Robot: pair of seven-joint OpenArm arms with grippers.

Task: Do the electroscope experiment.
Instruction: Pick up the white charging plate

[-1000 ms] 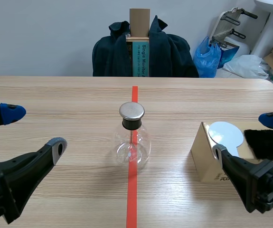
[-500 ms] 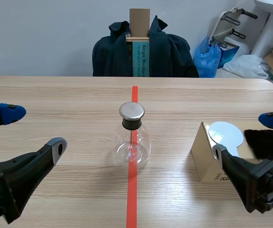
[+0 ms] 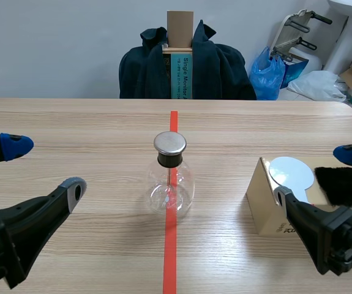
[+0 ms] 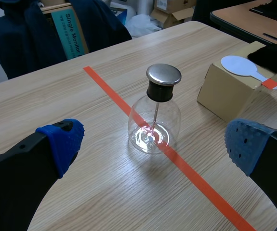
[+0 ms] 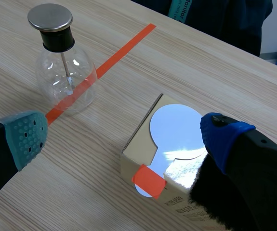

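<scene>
The electroscope [image 3: 170,177], a clear glass flask with a metal cap and a thin rod inside, stands on the orange tape line at the table's middle. My left gripper [image 3: 44,166] is open at the near left, well short of it. In the left wrist view the electroscope [image 4: 155,120] stands ahead, between the spread fingers of that gripper [image 4: 155,143]. A cardboard box [image 3: 262,205] at the right carries a white disc paddle [image 3: 291,173] with a red tab and a black furry cloth [image 3: 344,185]. My right gripper [image 3: 316,174] is open over the box; its wrist view shows the gripper [image 5: 124,136], paddle [image 5: 177,127], cloth [image 5: 215,202] and electroscope [image 5: 63,77].
Across the table a chair [image 3: 185,67] draped with a dark jacket holds a tall carton. A blue bag [image 3: 267,73] and boxes lie on the floor at the back right. Bare wood lies to the left and right of the flask.
</scene>
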